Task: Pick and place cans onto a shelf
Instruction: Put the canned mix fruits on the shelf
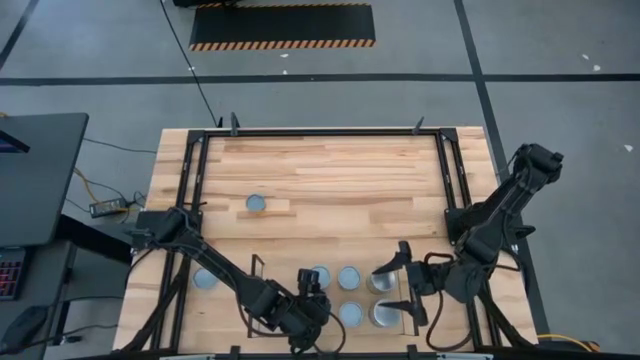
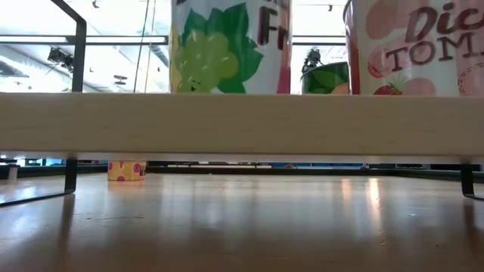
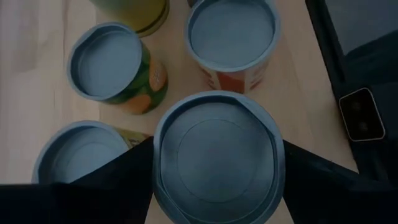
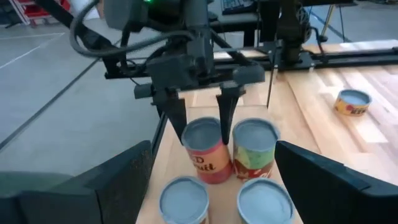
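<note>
The shelf point(image 1: 335, 296) is a light-wood bay with thin dark rails at the table's near edge. Several silver-topped cans stand on it, such as one point(image 1: 349, 277) in the far row and one point(image 1: 385, 314) at the right end. My left gripper point(image 1: 312, 296) is over the shelf's left end, shut on a red-labelled can point(image 4: 202, 152) that it hides in the high view. A green-labelled can point(image 4: 254, 149) stands right beside it. My right gripper point(image 1: 400, 287) hangs open and empty over the shelf's right end. One can point(image 1: 256, 203) stands mid-table and another point(image 1: 205, 278) left of the shelf. My left gripper pinches the red-labelled can at its top rim point(image 4: 186, 129) between its two fingers point(image 4: 177, 115), one on each side. The fingers come from above, pointing down. The can stands upright, its base level with the green-labelled can's on the shelf board.
A large black frame point(image 1: 195, 150) surrounds the table top. In the low view the shelf board's edge point(image 2: 242, 125) runs across, with label-fronted cans above it and the lone can point(image 2: 126, 170) beyond. Bare wood lies in the table's far half.
</note>
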`<action>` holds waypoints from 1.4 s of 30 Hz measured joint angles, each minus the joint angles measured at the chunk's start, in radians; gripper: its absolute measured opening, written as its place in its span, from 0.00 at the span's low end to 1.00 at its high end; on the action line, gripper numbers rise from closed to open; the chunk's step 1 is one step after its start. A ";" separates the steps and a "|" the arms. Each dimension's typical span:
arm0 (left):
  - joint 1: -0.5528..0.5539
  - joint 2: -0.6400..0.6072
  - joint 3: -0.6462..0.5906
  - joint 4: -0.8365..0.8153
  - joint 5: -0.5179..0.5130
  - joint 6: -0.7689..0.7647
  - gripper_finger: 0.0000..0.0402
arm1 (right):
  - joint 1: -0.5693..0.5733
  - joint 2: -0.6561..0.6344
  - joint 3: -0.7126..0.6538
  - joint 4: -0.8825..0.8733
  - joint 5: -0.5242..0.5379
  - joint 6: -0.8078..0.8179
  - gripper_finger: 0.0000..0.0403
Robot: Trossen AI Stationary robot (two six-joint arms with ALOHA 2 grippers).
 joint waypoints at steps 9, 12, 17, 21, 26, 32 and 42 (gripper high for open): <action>0.001 0.000 0.000 0.025 0.097 0.000 0.72 | 0.002 0.019 0.000 -0.002 -0.009 0.019 0.86; 0.001 0.000 0.000 0.026 0.103 0.000 0.72 | 0.002 0.018 0.000 -0.001 -0.009 0.017 0.86; 0.002 0.000 0.000 0.035 0.135 0.000 0.72 | 0.002 0.018 0.000 -0.002 -0.009 0.017 0.86; 0.002 0.000 -0.001 0.060 0.129 -0.023 0.75 | 0.002 0.018 0.000 -0.002 -0.009 0.018 0.86; 0.010 0.001 -0.002 0.066 0.116 -0.026 0.82 | 0.001 0.018 0.000 -0.002 -0.009 0.019 0.86; 0.015 0.001 -0.002 0.089 0.109 -0.025 0.86 | 0.001 0.018 0.000 -0.002 -0.009 0.020 0.86; 0.019 -0.034 0.055 0.067 0.114 -0.025 0.86 | 0.001 0.017 0.000 -0.002 -0.031 0.029 0.86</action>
